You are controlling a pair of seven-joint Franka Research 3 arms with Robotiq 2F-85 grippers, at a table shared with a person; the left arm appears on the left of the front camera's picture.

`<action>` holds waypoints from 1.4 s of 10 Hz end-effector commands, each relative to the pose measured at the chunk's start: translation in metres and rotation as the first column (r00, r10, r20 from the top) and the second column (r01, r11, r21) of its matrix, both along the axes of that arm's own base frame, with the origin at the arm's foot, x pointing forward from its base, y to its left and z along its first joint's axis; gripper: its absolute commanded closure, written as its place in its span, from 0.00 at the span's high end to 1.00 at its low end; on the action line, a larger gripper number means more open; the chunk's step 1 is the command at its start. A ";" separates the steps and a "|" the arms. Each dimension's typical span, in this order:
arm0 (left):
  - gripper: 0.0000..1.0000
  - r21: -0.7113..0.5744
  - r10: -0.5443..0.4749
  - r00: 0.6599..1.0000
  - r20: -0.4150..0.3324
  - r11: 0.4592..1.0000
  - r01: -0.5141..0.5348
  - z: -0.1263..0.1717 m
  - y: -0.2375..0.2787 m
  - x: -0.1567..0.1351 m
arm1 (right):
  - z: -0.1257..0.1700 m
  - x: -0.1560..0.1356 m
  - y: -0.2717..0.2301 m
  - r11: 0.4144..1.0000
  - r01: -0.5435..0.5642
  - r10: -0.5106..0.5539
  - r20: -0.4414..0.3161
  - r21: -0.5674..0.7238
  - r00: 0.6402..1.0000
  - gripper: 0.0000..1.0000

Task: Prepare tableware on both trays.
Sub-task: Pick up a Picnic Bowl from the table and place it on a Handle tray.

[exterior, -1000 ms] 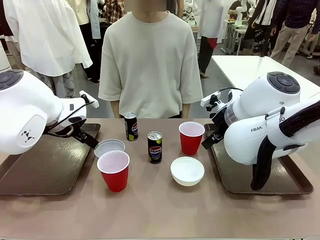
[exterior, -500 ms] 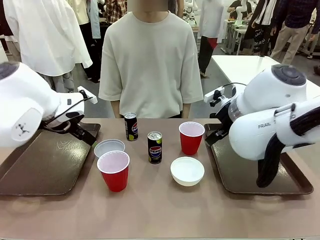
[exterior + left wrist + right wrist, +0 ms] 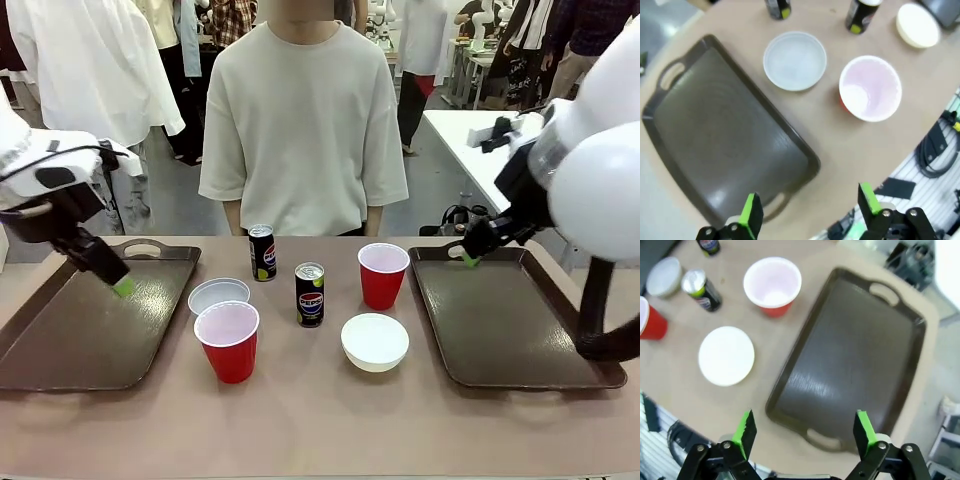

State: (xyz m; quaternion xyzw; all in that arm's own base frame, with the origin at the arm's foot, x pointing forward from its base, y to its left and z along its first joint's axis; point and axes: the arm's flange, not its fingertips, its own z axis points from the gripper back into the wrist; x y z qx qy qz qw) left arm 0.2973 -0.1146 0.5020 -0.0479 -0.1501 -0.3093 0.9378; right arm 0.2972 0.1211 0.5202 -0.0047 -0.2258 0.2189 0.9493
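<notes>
Two dark brown trays flank the table, the left tray (image 3: 80,330) (image 3: 725,135) and the right tray (image 3: 500,320) (image 3: 850,355), both bare. Between them stand two red cups (image 3: 228,342) (image 3: 382,275), two white bowls (image 3: 218,295) (image 3: 374,340) and two black Pepsi cans (image 3: 262,252) (image 3: 309,295). My left gripper (image 3: 118,280) (image 3: 809,210) hangs open above the left tray. Over the right tray my right gripper (image 3: 468,258) (image 3: 804,432) is open too. Neither holds anything.
A person in a pale shirt (image 3: 300,120) stands at the table's far edge behind the cans. The right arm's white body (image 3: 600,170) fills the upper right. Bare tabletop (image 3: 320,420) lies in front of the tableware.
Both arms have lifted and drawn outward. The left gripper moved left over its tray, and the right gripper rose over its tray. The tableware has not moved.
</notes>
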 end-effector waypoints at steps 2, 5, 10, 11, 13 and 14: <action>1.00 0.011 -0.002 1.000 0.023 1.000 0.002 -0.011 -0.008 0.014 | 0.000 0.000 0.000 1.000 0.000 0.000 0.000 0.000 1.000 1.00; 1.00 -0.136 -0.048 0.996 -0.078 0.990 0.037 0.003 0.011 0.011 | 0.000 0.036 0.020 0.968 -0.020 0.063 -0.165 0.249 0.984 1.00; 1.00 -0.616 -0.192 0.916 -0.352 0.784 -0.072 -0.024 0.124 0.018 | -0.036 -0.023 -0.111 0.705 0.252 0.107 -0.451 0.663 0.886 1.00; 1.00 -0.654 -0.145 0.913 -0.381 0.741 -0.155 -0.033 0.141 0.024 | -0.044 -0.031 -0.123 0.664 0.274 0.117 -0.458 0.696 0.881 1.00; 1.00 -0.712 -0.024 0.916 -0.400 0.637 -0.294 -0.045 0.171 0.023 | -0.055 -0.046 -0.136 0.613 0.293 0.111 -0.447 0.734 0.887 1.00; 1.00 -0.736 0.032 0.916 -0.400 0.585 -0.342 -0.046 0.186 0.023 | -0.058 -0.049 -0.146 0.579 0.306 0.090 -0.432 0.755 0.897 1.00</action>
